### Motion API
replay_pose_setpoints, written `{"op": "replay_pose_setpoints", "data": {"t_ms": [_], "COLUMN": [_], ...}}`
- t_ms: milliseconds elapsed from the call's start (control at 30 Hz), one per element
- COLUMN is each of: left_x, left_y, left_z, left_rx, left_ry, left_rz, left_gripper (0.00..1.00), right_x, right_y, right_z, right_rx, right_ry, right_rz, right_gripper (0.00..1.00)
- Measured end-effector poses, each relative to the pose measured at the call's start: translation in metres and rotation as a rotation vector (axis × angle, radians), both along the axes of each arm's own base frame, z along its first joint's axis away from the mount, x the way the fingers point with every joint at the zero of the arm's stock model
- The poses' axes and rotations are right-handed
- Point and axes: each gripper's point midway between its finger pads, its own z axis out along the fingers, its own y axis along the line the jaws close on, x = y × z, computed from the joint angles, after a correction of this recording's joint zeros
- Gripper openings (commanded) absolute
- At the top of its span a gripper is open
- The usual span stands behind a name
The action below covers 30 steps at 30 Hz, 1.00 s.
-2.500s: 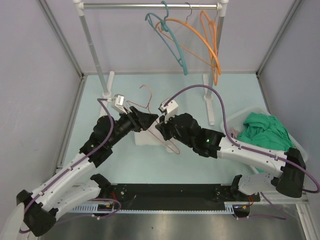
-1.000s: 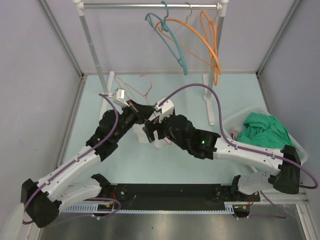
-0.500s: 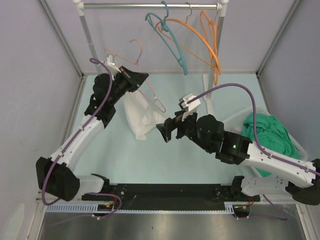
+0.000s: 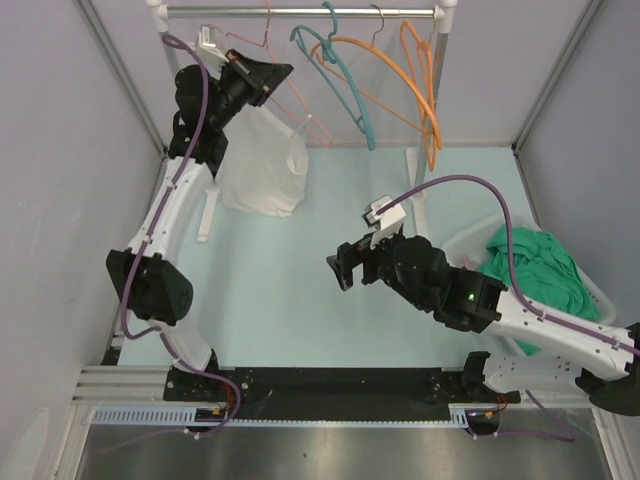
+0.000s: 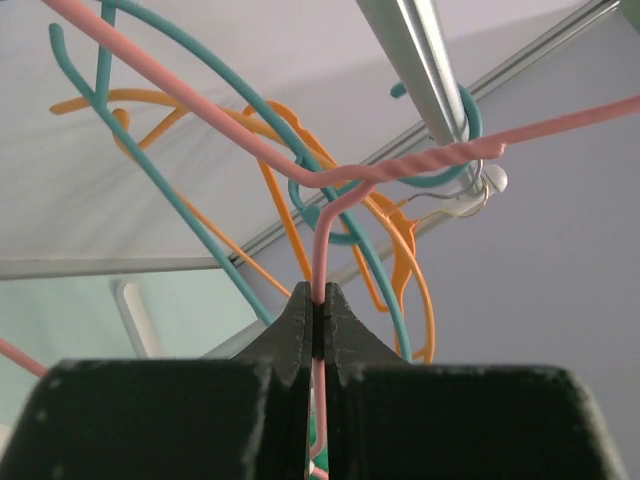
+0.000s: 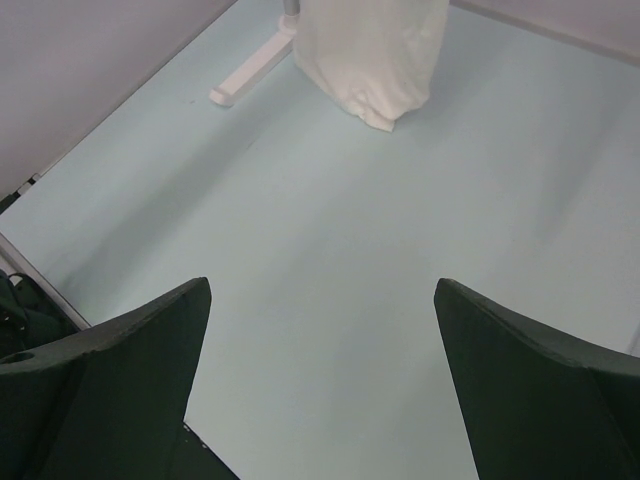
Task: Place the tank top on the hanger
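High at the back left, my left gripper is shut on the thin pink hanger, just below the rack's rod. In the left wrist view the pink wire runs straight up from between my closed jaws, and its twisted neck lies close by the rod. The white tank top hangs from the hanger, its hem near the table. My right gripper stands open and empty over the middle of the table. Its wrist view shows the tank top well ahead of the spread jaws.
A teal hanger and orange hangers hang on the same rod, right of the pink one. The rack's feet and right post stand on the table. A clear bin with a green garment sits at the right.
My left arm has lifted the hanger with the tank top from above the table up to the rod. My right gripper has drawn back a little to the right and up, its jaws open.
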Motion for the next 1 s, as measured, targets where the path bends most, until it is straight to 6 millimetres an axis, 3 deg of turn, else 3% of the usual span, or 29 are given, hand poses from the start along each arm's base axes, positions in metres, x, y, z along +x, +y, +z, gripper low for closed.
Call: {"op": "replay_pose_setpoints", "data": {"t_ms": [167, 367, 733, 833, 867, 933, 1000], "left_x": [0.029, 0.048, 0.047, 0.038, 0.036, 0.033, 0.031], "left_y": [-0.004, -0.001, -0.002, 0.001, 0.001, 0.001, 0.002], "left_z": [0.002, -0.020, -0.045, -0.044, -0.044, -0.046, -0.049], "left_rx": [-0.032, -0.065, -0.094, -0.097, -0.094, -0.083, -0.068], "left_ry": [0.027, 0.109, 0.124, 0.115, 0.114, 0.113, 0.116], "left_rz": [-0.034, -0.039, -0.057, -0.056, -0.056, -0.057, -0.053], "left_gripper": [0.00, 0.00, 0.01, 0.34, 0.53, 0.74, 0.85], "right_x": [-0.003, -0.005, -0.005, -0.004, -0.004, -0.004, -0.004], "right_y": [-0.007, -0.012, -0.014, -0.015, -0.015, -0.015, -0.015], "right_z": [-0.005, -0.009, -0.016, -0.016, -0.016, -0.016, -0.016], "right_rx": [0.001, 0.008, -0.002, -0.002, -0.002, -0.003, -0.003], "right_ry": [0.016, 0.032, 0.046, 0.047, 0.046, 0.047, 0.047], "right_rz": [-0.007, -0.014, -0.026, -0.027, -0.028, -0.028, -0.028], "right_gripper": [1.00, 1.00, 1.00, 1.00, 1.00, 1.00, 1.00]}}
